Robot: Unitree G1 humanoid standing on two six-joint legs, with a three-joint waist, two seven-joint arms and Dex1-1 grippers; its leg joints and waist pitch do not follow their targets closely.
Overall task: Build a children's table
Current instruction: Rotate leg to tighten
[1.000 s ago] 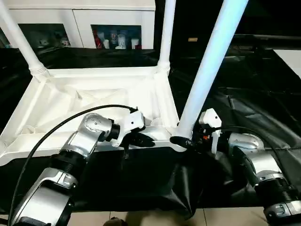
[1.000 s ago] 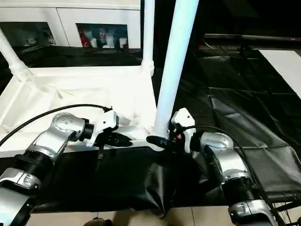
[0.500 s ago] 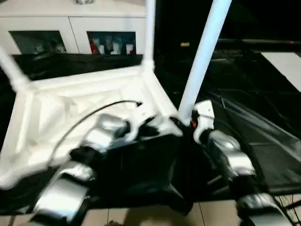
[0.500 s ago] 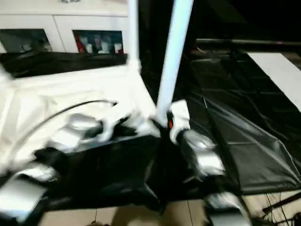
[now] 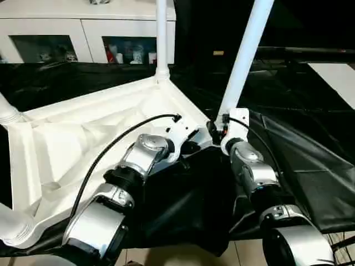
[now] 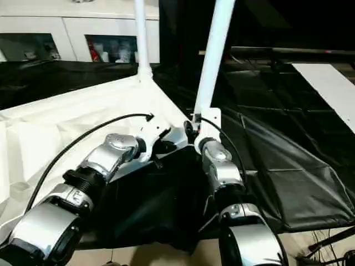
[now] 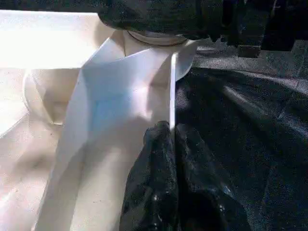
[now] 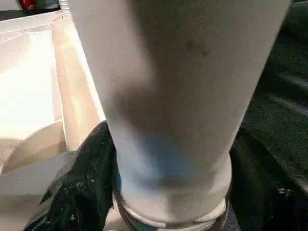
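Jaws of my left gripper pinch the tabletop rim; my right gripper clasps the corner leg base.

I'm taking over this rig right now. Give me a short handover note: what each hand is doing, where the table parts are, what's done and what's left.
Left hand: shut on the thin side wall of the tabletop, close to the near corner.
Right hand: at the base of the near leg, holding it between its fingers.
Parts: tabletop lies underside up on the black-sheeted work table. Near leg stands in its corner socket, leaning. Far leg stands in its corner. Leg bases also show at the left corner and the near-left corner.
Done: legs stand at all four corners.
Left: check near leg seating, then turn the table upright.
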